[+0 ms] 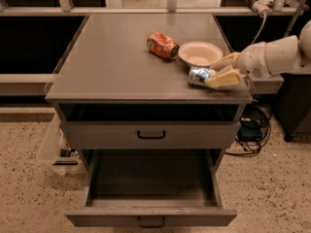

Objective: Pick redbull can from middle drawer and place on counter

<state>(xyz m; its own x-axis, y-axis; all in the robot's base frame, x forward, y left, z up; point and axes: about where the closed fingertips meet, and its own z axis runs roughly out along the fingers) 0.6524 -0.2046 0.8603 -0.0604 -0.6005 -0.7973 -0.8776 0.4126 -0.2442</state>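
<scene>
Dim overall, with a warm brown cast. Light comes from above: the counter is evenly lit and matte, without glare. Deep shadow sits under its rim, above the closed drawer front. The open middle drawer is dusky inside, its side walls darker. Brightest spots: the gripper, pale at the counter's right front corner, releasing the redbull can, whose metal end glints, and the bowl. The speckled floor is moderately lit.
</scene>
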